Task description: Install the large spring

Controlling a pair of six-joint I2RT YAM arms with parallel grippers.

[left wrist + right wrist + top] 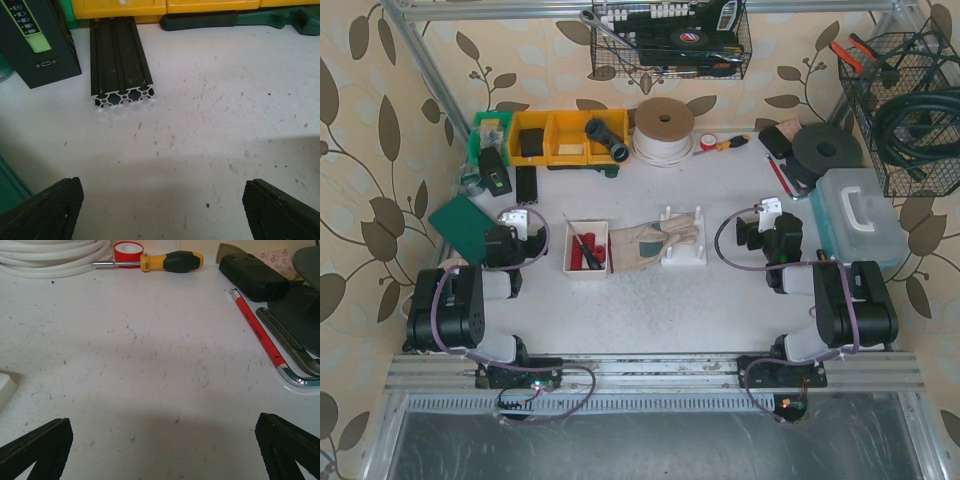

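My left gripper (162,210) and right gripper (165,450) hang spread wide, holding nothing, above the table (650,310). The red spring (588,239) lies in the white tray (602,226), beside the glove (645,240).

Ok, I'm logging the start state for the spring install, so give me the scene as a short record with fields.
left gripper: open, empty, over bare table, black rail ahead
right gripper: open, empty, screwdriver far ahead
tray: white, between the arms, holds red parts, likely the springs
fixture: white, right of the tray
glove: between tray and fixture, fingers overlapping the fixture
task state: no spring picked up yet
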